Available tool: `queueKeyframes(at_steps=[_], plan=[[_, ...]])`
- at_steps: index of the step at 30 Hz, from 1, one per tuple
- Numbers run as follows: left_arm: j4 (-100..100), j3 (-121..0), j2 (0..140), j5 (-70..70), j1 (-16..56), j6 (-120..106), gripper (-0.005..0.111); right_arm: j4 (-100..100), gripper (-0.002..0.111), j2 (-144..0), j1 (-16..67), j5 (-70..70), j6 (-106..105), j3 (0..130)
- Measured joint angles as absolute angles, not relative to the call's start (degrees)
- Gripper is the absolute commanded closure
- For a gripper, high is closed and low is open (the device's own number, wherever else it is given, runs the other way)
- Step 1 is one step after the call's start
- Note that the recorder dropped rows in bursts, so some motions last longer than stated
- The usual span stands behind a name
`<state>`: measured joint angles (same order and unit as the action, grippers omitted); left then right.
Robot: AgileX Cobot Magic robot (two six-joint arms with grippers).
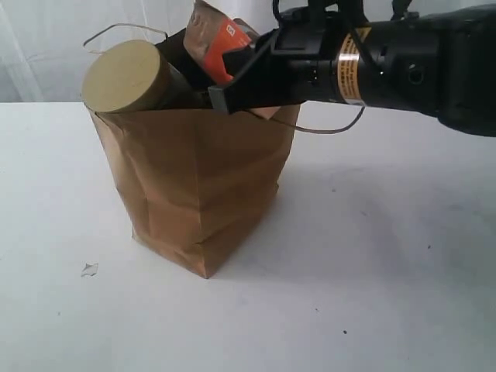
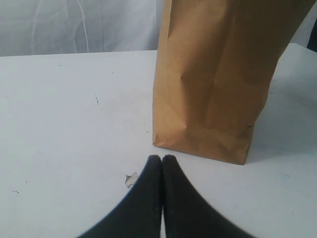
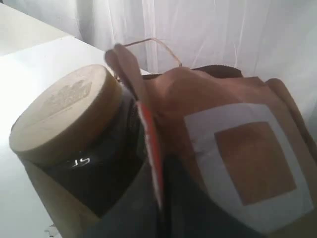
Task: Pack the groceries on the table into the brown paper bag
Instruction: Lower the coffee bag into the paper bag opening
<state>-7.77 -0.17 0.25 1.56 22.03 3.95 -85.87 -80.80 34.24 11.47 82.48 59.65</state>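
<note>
Low in the left wrist view, the left gripper [image 2: 162, 159] is closed, fingertips pressed together on nothing, over the table [image 2: 59, 124] near the base of the brown paper bag [image 2: 213, 84]. In the exterior view's upper left, the tan-lidded clear jar [image 1: 128, 75] juts tilted from the bag's mouth. Right of it, the right gripper [image 1: 226, 87] is clamped on the brown pouch [image 1: 219, 39] at the bag's opening.

The tall creased kraft paper bag [image 1: 201, 186] is plain brown; the round jar lid [image 1: 122, 76] pale tan; the crinkled pouch [image 1: 217, 35] brown with an orange-red label; the flat tabletop [image 1: 387, 294] white.
</note>
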Motion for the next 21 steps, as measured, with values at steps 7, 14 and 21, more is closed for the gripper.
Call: queueKeyframes(at_steps=[7,14,21], plan=[[-7.77,-0.17,0.25,1.56,22.03,3.95,0.107,-90.84,0.108,-80.8,34.24,13.4,93.12,59.3],[-7.77,-0.17,0.25,1.56,22.03,3.95,0.107,-98.81,0.108,-80.8,34.24,15.44,106.5,59.3],[-7.77,-0.17,0.25,1.56,22.03,3.95,0.107,-99.27,0.108,-80.8,34.24,16.22,109.04,59.21]])
